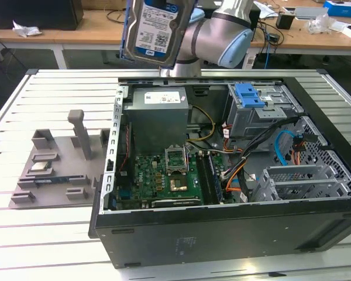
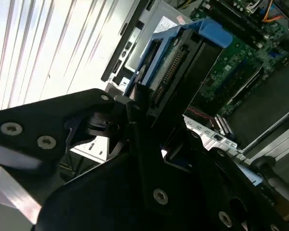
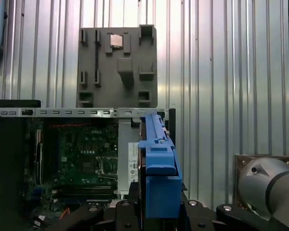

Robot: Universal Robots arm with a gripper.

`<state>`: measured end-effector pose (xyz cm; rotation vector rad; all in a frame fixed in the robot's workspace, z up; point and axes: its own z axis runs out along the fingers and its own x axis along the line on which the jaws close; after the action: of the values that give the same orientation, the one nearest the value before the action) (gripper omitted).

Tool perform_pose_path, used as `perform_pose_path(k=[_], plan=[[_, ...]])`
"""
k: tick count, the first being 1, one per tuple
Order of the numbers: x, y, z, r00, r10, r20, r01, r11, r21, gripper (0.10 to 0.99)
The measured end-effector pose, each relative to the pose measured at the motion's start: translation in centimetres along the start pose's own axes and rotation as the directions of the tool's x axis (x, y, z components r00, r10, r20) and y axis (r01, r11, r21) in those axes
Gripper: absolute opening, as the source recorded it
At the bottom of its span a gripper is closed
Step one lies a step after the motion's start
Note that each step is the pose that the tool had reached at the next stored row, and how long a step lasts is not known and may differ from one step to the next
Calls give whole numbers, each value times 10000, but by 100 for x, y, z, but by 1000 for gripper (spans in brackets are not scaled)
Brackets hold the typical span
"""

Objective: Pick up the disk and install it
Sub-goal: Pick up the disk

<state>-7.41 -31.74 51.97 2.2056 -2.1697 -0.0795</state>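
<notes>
The end effector [image 3: 159, 204] clamps the silver, blue-framed hard disk [image 1: 158, 29] at the exterior view's top centre, above the open black computer case [image 1: 222, 234]; carrying it well probably means keeping it square and clear of loose cables [image 1: 263, 133].

No print on the disk [image 1: 158, 29] can be read.

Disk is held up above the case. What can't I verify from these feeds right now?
- Exterior view: the disk is cut off by the picture's top edge, so the grip on it is unseen.
- First wrist view: the disk sits edge-on in the gripper, so its label is turned away.
- Second wrist view: the gripper's black body covers the disk's lower part.
- Exterior view: the drive cage hides its inside behind its own perforated walls.
</notes>
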Motion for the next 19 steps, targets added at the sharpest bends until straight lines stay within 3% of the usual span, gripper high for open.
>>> perform_pose_path(k=[3, 8, 12, 19], plan=[[9, -531, -34, 10000, 1, 1, -1, 9999, -112, 365], [14, -859, -53, 10000, 3, 3, -3, 9999, -165, 365], [57, -986, -59, 10000, 1, 3, -1, 9998, -193, 365], [323, -1057, -57, 10000, 1, 3, -1, 9998, -214, 365]])
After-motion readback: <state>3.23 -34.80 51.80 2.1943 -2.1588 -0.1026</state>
